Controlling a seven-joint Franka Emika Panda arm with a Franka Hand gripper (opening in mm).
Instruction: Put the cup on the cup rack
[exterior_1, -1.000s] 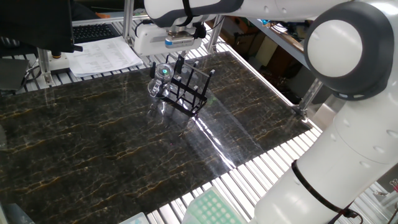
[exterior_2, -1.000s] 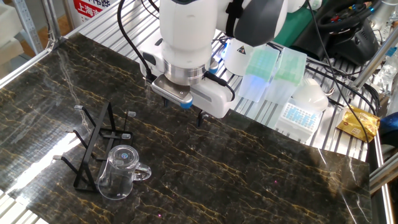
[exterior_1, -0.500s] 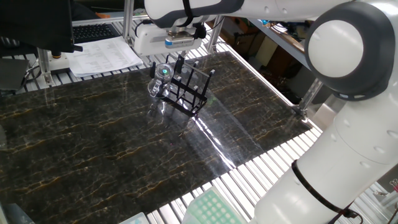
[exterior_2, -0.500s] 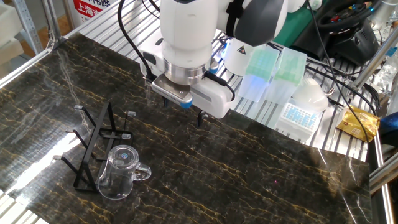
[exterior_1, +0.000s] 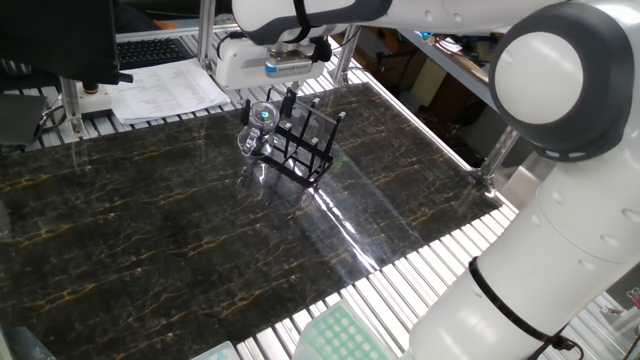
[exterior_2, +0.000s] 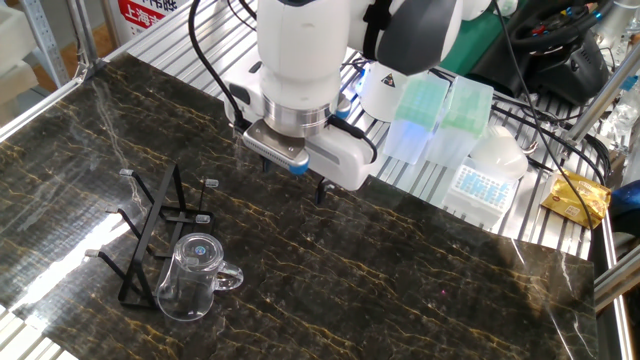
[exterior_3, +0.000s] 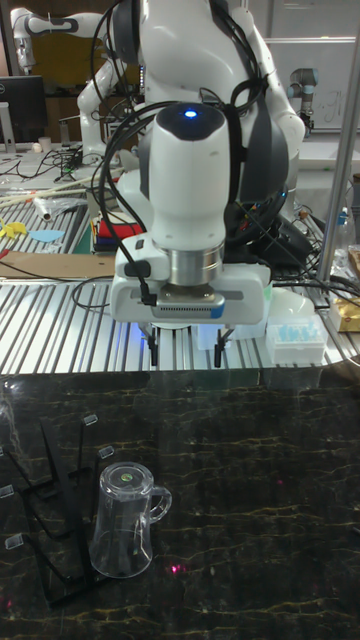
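Observation:
The cup, a clear glass mug, stands upside down with its handle pointing right, at the near end of the black wire cup rack. I cannot tell whether a peg is inside it. The same cup touches the end of the rack in the other fixed view, and cup and rack sit at the table's far side in one fixed view. My gripper hangs open and empty above the table's back edge, well clear of the cup, as the gripper also shows from the other side.
Green and white tip boxes and a white lidded container sit on the slatted bench behind the dark marble table. A yellow packet lies at the right. Papers lie beyond the far table edge.

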